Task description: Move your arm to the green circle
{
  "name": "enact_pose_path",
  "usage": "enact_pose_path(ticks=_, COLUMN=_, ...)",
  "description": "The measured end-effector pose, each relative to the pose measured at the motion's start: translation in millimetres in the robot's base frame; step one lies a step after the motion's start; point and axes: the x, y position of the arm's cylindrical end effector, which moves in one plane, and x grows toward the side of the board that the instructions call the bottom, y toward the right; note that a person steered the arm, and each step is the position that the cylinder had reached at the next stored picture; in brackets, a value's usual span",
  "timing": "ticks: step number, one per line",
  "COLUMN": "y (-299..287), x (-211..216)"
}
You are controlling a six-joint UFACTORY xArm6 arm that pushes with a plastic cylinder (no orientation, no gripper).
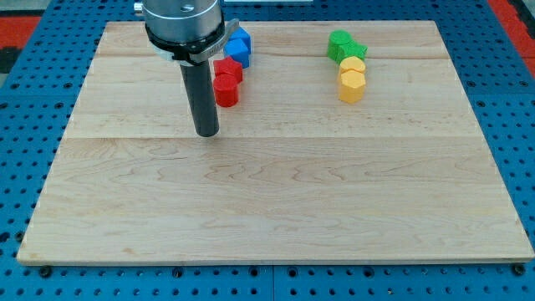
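The green circle (339, 41) sits near the view's top right, touching a second green block (354, 51) just to its lower right. My tip (206, 132) rests on the wooden board far to the left of the green circle and lower in the view. It stands just left of and below the two red blocks (226, 81). The rod rises from the tip to the arm's metal flange at the view's top.
Two yellow blocks (352, 78) lie stacked in line just below the green ones. Blue blocks (239, 47) sit above the red ones, partly hidden by the arm's flange (184, 25). The board (276, 201) lies on a blue pegboard surround.
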Motion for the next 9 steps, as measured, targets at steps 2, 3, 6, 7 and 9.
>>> enact_pose_path(ticks=2, y=0, x=0)
enact_pose_path(ticks=3, y=11, x=11)
enact_pose_path(ticks=6, y=55, x=27)
enact_pose_path(ticks=7, y=83, x=25)
enact_pose_path(ticks=9, y=271, x=1)
